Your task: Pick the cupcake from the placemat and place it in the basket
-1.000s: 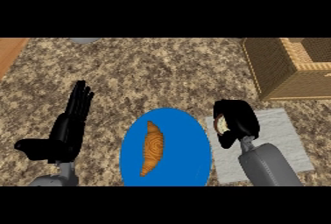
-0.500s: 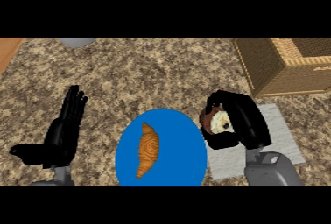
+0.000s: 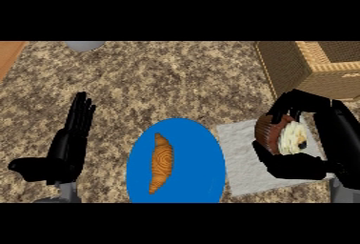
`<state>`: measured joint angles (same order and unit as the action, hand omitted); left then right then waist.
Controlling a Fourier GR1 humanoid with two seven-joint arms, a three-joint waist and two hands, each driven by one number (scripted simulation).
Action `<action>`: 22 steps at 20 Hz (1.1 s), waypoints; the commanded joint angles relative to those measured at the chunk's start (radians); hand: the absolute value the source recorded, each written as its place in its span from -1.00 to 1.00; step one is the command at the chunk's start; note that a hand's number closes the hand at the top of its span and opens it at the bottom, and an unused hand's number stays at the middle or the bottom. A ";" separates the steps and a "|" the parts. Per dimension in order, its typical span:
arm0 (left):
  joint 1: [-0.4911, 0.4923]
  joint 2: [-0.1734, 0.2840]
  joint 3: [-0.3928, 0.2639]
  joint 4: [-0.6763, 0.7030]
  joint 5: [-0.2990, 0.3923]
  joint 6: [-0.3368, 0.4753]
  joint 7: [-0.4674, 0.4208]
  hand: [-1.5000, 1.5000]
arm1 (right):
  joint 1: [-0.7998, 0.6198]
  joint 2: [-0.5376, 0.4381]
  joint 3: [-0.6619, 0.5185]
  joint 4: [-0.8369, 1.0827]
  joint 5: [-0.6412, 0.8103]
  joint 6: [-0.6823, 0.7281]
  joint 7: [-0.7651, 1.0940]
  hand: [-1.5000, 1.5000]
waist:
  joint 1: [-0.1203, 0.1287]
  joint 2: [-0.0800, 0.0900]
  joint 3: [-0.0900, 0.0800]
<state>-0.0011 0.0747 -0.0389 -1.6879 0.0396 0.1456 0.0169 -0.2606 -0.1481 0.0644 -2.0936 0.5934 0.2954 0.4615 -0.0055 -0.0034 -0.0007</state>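
My right hand (image 3: 336,143) is curled round the cupcake (image 3: 283,135), which has a brown wrapper and white frosting and lies tilted on its side in the grasp. It hangs just above the grey placemat (image 3: 243,157) at the lower right. The wicker basket (image 3: 299,64) stands at the upper right, just beyond the hand. At the lower left my left hand (image 3: 67,145) rests open, fingers straight and pointing up.
A blue plate (image 3: 200,164) with a croissant (image 3: 161,162) lies between the two hands, touching the placemat's left edge. A grey round object (image 3: 84,45) peeks in at the top left. A wooden strip (image 3: 10,55) borders the speckled counter's far left.
My right hand has closed on the cupcake and lifted it off the placemat, shifting up and right toward the basket. The left hand has stayed still.
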 commanded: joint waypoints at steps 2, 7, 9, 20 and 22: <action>0.009 -0.013 0.006 0.016 0.008 -0.010 -0.038 0.00 | -0.090 -0.074 -0.124 0.006 -0.022 0.074 0.108 1.00 | 0.006 0.003 0.000; -0.010 0.041 0.058 0.004 0.052 -0.058 0.007 0.00 | -0.093 -0.207 -0.237 0.143 0.009 0.064 -0.048 1.00 | 0.009 0.004 0.001; 0.037 0.015 0.015 -0.017 0.011 -0.040 -0.022 0.00 | -0.068 -0.226 -0.249 0.214 0.046 0.026 -0.119 1.00 | 0.010 0.004 0.001; 0.032 -0.021 -0.002 -0.007 -0.017 -0.025 -0.012 0.00 | -0.188 -0.327 -0.392 0.565 -0.014 -0.033 -0.323 1.00 | 0.011 0.004 0.001; -0.042 -0.015 0.028 0.042 -0.007 -0.020 0.003 0.00 | -0.254 -0.329 -0.357 0.713 0.050 -0.104 -0.381 1.00 | 0.014 0.006 0.001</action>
<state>-0.0187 0.0611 -0.0280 -1.6811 0.0276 0.1290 0.0290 -0.4579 -0.4436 -0.2892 -1.5414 0.6098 0.2401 0.1659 0.0065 0.0013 0.0002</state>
